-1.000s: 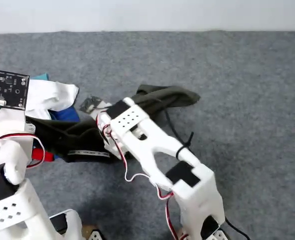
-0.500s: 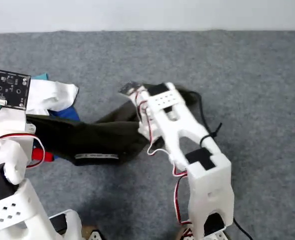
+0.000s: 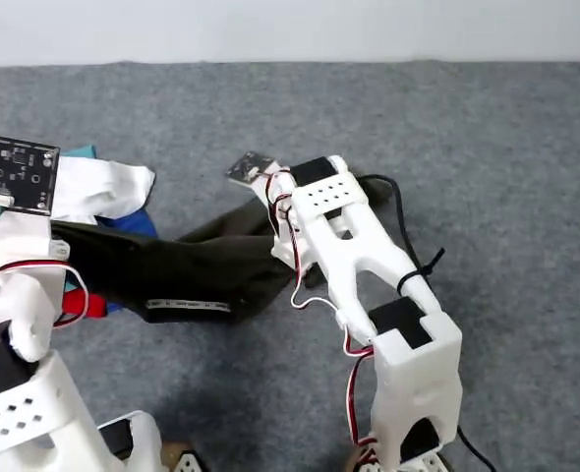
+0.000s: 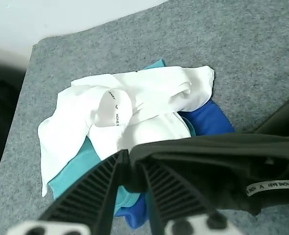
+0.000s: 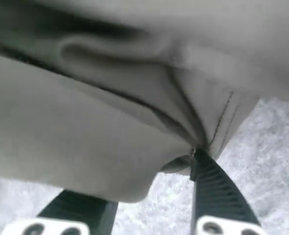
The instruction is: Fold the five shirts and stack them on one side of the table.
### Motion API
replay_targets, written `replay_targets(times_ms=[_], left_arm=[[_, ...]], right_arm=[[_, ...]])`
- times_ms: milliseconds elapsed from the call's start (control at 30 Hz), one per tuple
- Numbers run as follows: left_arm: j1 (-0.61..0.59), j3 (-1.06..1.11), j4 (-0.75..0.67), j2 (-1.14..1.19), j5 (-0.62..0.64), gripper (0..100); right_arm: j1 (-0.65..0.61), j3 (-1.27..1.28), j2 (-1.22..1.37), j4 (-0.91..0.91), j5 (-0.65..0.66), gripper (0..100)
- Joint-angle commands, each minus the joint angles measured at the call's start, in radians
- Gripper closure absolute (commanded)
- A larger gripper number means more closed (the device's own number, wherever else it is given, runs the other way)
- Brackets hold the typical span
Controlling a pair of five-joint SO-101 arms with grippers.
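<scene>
A dark olive shirt (image 3: 172,270) hangs stretched between the two arms, with a white label strip along its near hem. My left gripper (image 4: 130,170) is shut on one edge of the shirt (image 4: 208,156), just above the pile. That pile holds a crumpled white shirt (image 4: 130,105) on top of a teal shirt (image 4: 81,164) and a blue shirt (image 4: 208,120). My right gripper (image 5: 144,178) is closing on the shirt's other end, and olive cloth (image 5: 110,112) drapes over its fingers (image 5: 210,188). In the high view the right arm (image 3: 329,221) stands mid-table.
The pile (image 3: 98,192) lies at the table's left side beside the left arm (image 3: 20,324); a bit of red cloth (image 3: 88,307) peeks out below it. Grey carpet (image 3: 506,177) covers the table. A pale wall runs along the far edge.
The right arm swung to the right and away from the pile. The left arm stayed put.
</scene>
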Motion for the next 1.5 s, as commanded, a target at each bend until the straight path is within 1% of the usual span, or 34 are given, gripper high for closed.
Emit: replay_targets(times_ms=[0,67,100,400,533,600,700,867,1067,1133,1167,1267,1300,1467], left_arm=[[-0.008,-0.004,-0.026,-0.006,-0.002,98],[-0.006,-0.004,-0.026,-0.006,-0.002,98],[-0.006,-0.004,-0.026,-0.006,-0.002,98],[-0.002,-0.004,-0.031,-0.006,-0.005,98],[-0.002,-0.004,-0.063,-0.006,-0.005,98],[-0.006,-0.004,-0.077,-0.006,-0.005,98],[-0.008,-0.008,-0.091,-0.008,-0.005,98],[-0.008,-0.004,-0.083,-0.008,-0.002,98],[-0.006,-0.004,-0.083,-0.008,-0.002,98],[-0.006,-0.004,-0.086,-0.008,-0.003,98],[-0.006,-0.004,-0.086,-0.008,-0.003,98],[-0.005,-0.004,-0.086,-0.008,-0.003,98],[-0.005,-0.004,-0.087,-0.008,-0.003,98],[-0.005,-0.004,-0.089,-0.006,-0.003,98]], right_arm=[[0.002,-0.009,-0.119,0.038,0.075,92.8],[0.005,-0.009,-0.163,0.045,0.120,98.0],[0.015,-0.009,-0.189,0.051,0.137,98.4],[0.159,-0.011,-0.492,0.036,0.264,98.4],[0.239,-0.009,-0.550,0.004,0.310,98.4],[0.265,-0.005,-0.532,-0.007,0.328,98.4],[0.266,-0.002,-0.447,0.007,0.324,98.4],[0.223,-0.008,-0.216,0.004,0.322,98.4],[0.185,-0.009,0.022,-0.150,0.321,97.9],[0.193,-0.009,0.053,-0.193,0.301,95.3],[0.197,-0.009,0.061,-0.199,0.287,92.2],[0.205,-0.011,0.062,-0.174,0.272,80.7],[0.205,-0.012,0.061,-0.157,0.264,78.5],[0.200,-0.107,0.056,-0.033,0.247,80.9]])
